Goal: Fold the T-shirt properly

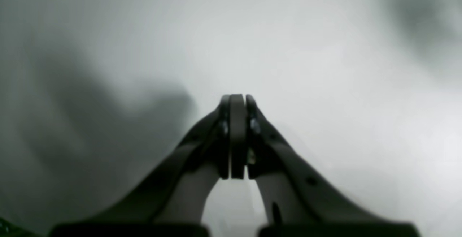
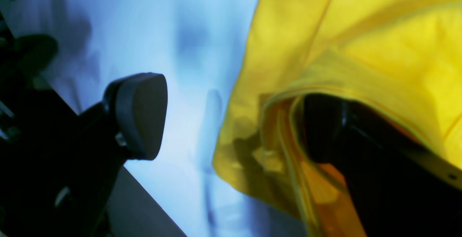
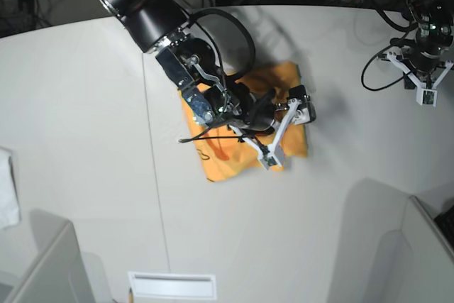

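The T-shirt (image 3: 223,161), light orange, lies folded into a rough rectangle in the middle of the white table (image 3: 85,104). My right gripper (image 3: 291,108) hovers over its right part, open. In the right wrist view the right gripper (image 2: 231,96) stands wide: one dark pad (image 2: 144,114) is over bare table, and the other finger (image 2: 332,128) has a hemmed edge of the yellow T-shirt (image 2: 361,31) draped over it. My left gripper (image 3: 423,69) sits far off at the back right. It is shut on nothing (image 1: 237,98) above plain table.
A white cloth (image 3: 6,189) shows at the left edge. Grey box walls stand at the bottom left (image 3: 42,260) and bottom right (image 3: 418,246), and a white tray (image 3: 172,285) lies at the front edge. Cables run along the back.
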Controlling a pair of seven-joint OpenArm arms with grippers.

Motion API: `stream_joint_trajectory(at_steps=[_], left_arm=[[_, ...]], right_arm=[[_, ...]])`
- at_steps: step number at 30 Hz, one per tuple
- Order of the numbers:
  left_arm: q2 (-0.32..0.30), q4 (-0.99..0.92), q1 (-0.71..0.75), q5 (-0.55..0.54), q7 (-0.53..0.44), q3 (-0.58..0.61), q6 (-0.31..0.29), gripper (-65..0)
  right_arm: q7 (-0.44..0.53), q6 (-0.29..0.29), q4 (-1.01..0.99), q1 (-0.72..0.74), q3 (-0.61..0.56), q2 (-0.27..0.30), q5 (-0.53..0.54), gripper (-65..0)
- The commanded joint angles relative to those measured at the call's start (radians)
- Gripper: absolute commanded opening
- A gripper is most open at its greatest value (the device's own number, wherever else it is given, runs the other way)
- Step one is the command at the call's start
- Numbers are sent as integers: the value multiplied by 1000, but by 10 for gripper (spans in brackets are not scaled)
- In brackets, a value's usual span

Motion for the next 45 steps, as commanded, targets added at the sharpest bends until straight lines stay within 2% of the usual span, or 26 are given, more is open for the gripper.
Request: stream_joint_trajectory(at_steps=[1,5,10,17,23,29,40,45], left_arm=[[-13,6,0,-1,-15,-4,5,-650],[-11,-20,0,-1,-15,-4,5,-650],[-13,-61,-39,18,-15,45,5,-650],[-7,-218,-117,156,-19,295,11,-650],[79,-345,-275,188,-21,365,11,-650],[113,-448,-382,188,-21,468,13,-650],[139,-574,-514,180,-21,497,8,-650],[136,-565,-528,177,-21,496,7,-650]], right_arm=[[11,10,17,28,-22,-15,20,-128],[13,9,16,38,-85,-18,20,-128],[13,9,24,51,-90,-23,20,-128],[10,9,33,64,-91,-23,18,-128],[7,9,30,78,-91,-20,18,-128],[10,9,5,80,-90,-17,18,-128],[24,16,-9,78,-91,-35,20,-128],[76,16,-9,78,-183,-38,26,-128]])
